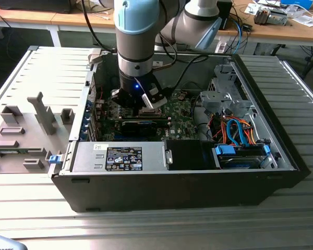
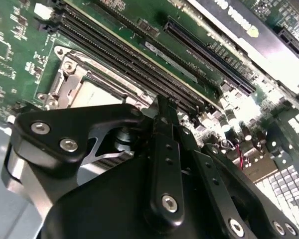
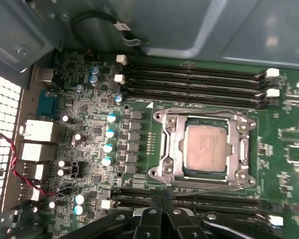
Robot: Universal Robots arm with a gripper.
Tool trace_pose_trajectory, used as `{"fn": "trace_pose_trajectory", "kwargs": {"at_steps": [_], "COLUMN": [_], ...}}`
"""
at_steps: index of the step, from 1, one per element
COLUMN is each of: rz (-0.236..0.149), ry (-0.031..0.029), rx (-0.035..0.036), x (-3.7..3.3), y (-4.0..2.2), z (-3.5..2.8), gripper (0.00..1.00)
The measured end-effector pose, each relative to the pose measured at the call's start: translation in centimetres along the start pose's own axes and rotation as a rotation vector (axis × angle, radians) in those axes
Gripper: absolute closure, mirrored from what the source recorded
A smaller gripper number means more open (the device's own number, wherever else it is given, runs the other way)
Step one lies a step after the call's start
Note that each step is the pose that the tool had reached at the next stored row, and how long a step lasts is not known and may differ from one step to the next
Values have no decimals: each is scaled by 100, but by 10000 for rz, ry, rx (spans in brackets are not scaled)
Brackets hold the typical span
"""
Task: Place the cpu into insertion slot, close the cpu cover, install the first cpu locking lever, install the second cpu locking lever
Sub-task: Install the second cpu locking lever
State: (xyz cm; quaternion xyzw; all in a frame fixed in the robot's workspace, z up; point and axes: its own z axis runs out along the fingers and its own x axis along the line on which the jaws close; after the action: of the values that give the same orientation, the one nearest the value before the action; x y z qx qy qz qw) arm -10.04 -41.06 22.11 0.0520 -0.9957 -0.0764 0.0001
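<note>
The cpu (image 3: 205, 151), a square chip with a silvery-grey top, lies in the insertion slot (image 3: 162, 172) on the green motherboard. The metal cpu cover (image 3: 171, 144) lies flat around it as a frame. A thin locking lever (image 3: 246, 149) runs along one side of the frame; whether it is latched I cannot tell. My gripper (image 3: 162, 200) hovers beside the slot over the memory slots, its black fingers (image 2: 162, 115) shut together with nothing between them. Part of the slot (image 2: 92, 94) peeks out behind the gripper's linkage. In the exterior view the gripper (image 1: 141, 108) reaches down inside the open computer case.
Rows of black memory slots (image 3: 194, 74) flank the socket on two sides. A black graphics card (image 1: 141, 126), a power supply (image 1: 120, 156) and a drive bay with blue and orange cables (image 1: 240, 135) fill the case. Grey fixtures (image 1: 41, 112) stand at the exterior view's left.
</note>
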Motion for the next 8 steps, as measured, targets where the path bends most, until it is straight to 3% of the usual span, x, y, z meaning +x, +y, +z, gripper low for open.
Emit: {"fn": "trace_pose_trajectory", "kwargs": {"at_steps": [5, 8], "rz": [-278, -381], "ry": [38, 42], "rx": [-40, -168], "x": [3, 4], "y": [-14, -11], "z": [99, 136], "gripper": [89, 89]}}
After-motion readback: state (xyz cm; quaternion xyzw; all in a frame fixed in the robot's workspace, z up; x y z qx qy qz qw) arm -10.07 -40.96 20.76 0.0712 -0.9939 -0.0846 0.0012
